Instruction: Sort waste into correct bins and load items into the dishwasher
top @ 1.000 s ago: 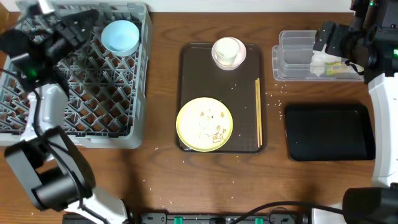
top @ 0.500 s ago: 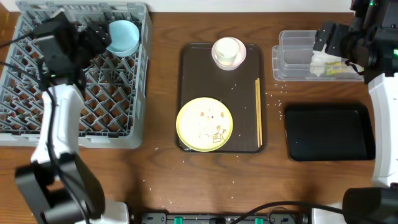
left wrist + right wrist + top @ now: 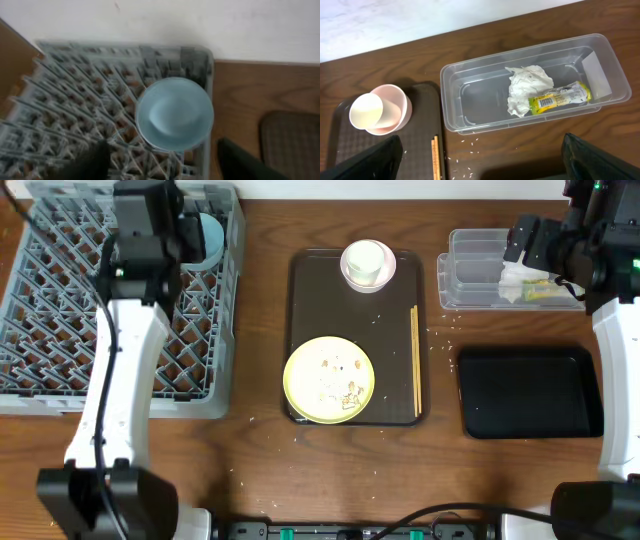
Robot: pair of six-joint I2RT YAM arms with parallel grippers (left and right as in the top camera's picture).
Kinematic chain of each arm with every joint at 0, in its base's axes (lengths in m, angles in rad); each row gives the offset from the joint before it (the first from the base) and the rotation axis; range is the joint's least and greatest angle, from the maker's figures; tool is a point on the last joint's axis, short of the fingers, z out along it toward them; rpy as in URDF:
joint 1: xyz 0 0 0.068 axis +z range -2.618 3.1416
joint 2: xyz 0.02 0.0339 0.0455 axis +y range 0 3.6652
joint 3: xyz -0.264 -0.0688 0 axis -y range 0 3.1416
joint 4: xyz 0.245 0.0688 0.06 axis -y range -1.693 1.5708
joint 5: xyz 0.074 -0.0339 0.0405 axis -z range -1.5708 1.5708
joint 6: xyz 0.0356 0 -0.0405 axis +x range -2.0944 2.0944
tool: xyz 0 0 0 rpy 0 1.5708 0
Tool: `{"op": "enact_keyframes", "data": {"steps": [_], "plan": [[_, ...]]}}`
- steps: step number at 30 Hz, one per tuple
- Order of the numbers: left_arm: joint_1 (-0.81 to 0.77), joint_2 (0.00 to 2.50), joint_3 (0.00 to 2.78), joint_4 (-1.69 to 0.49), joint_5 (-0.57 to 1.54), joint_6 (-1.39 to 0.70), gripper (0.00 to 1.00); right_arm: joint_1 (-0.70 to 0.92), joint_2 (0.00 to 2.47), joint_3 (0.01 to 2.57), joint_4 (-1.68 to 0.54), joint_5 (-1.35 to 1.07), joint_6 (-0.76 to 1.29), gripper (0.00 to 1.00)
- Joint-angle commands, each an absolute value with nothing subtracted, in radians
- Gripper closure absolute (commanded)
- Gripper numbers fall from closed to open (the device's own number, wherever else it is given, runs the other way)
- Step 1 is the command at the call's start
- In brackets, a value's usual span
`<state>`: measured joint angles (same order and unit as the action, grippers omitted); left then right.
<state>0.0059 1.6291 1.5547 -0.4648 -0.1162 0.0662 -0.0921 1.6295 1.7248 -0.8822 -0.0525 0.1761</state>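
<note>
- The grey dish rack (image 3: 60,310) is holding the light blue bowl (image 3: 174,114), which is sitting upright in the rack's back right corner.
- The left gripper (image 3: 161,147) is hovering near that bowl, its jaws standing apart and gripping nothing.
- The clear tub (image 3: 470,107) is holding the crumpled white tissue (image 3: 526,87) and the snack wrapper (image 3: 560,96) (the two are touching).
- The right gripper (image 3: 480,150) is hanging by the tub's near side, its jaws spread wide and gripping nothing.
- The brown serving tray (image 3: 300,320) is carrying several items:
  - the small white cup (image 3: 367,111), tilted inside a pink bowl (image 3: 399,107);
  - the yellow plate (image 3: 329,379), bearing food scraps (image 3: 340,375);
  - the chopsticks (image 3: 415,360), lying along the tray's right edge.
- The black tray (image 3: 530,392) is lying on the table (image 3: 260,470), in front of the tub.
</note>
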Motion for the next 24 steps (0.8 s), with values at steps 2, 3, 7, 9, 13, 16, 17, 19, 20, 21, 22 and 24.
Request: {"op": "enact_keyframes", "data": {"steps": [2, 3, 7, 9, 13, 16, 17, 19, 20, 21, 22, 24], "plan": [[0.009, 1.706, 1.606, -0.492, 0.022, 0.093, 0.27, -0.097, 1.632, 1.731, -0.883, -0.049, 0.186, 0.01], [0.01, 1.71, 1.606, -0.492, 0.041, 0.093, 0.27, -0.097, 1.632, 1.731, -0.883, -0.049, 0.186, 0.01], [0.01, 1.712, 1.603, -0.492, 0.073, 0.089, 0.2, -0.097, 1.632, 1.731, -0.883, -0.049, 0.186, 0.01], [0.01, 1.718, 1.598, -0.469, 0.141, 0.09, 0.2, -0.097, 1.632, 1.731, -0.883, -0.049, 0.186, 0.01], [0.01, 1.748, 1.588, -0.387, 0.172, 0.094, 0.21, -0.097, 1.632, 1.731, -0.883, -0.049, 0.186, 0.01], [0.01, 1.806, 1.588, -0.331, 0.168, 0.093, 0.21, -0.097, 1.632, 1.731, -0.883, -0.049, 0.186, 0.01], [0.01, 1.825, 1.588, -0.319, 0.169, 0.093, 0.21, -0.097, 1.632, 1.731, -0.883, -0.049, 0.186, 0.01], [0.007, 1.874, 1.588, -0.296, 0.169, 0.094, 0.22, -0.097, 1.632, 1.731, -0.883, -0.049, 0.186, 0.01], [0.007, 1.897, 1.588, -0.29, 0.169, 0.094, 0.23, -0.097, 1.632, 1.731, -0.883, -0.049, 0.186, 0.01], [0.007, 1.916, 1.588, -0.289, 0.169, 0.094, 0.23, -0.097, 1.632, 1.731, -0.883, -0.049, 0.186, 0.01], [0.007, 1.934, 1.588, -0.29, 0.169, 0.094, 0.23, -0.097, 1.632, 1.731, -0.883, -0.049, 0.186, 0.01], [0.007, 1.959, 1.588, -0.293, 0.169, 0.093, 0.23, -0.097, 1.632, 1.731, -0.883, -0.049, 0.186, 0.01]]}}
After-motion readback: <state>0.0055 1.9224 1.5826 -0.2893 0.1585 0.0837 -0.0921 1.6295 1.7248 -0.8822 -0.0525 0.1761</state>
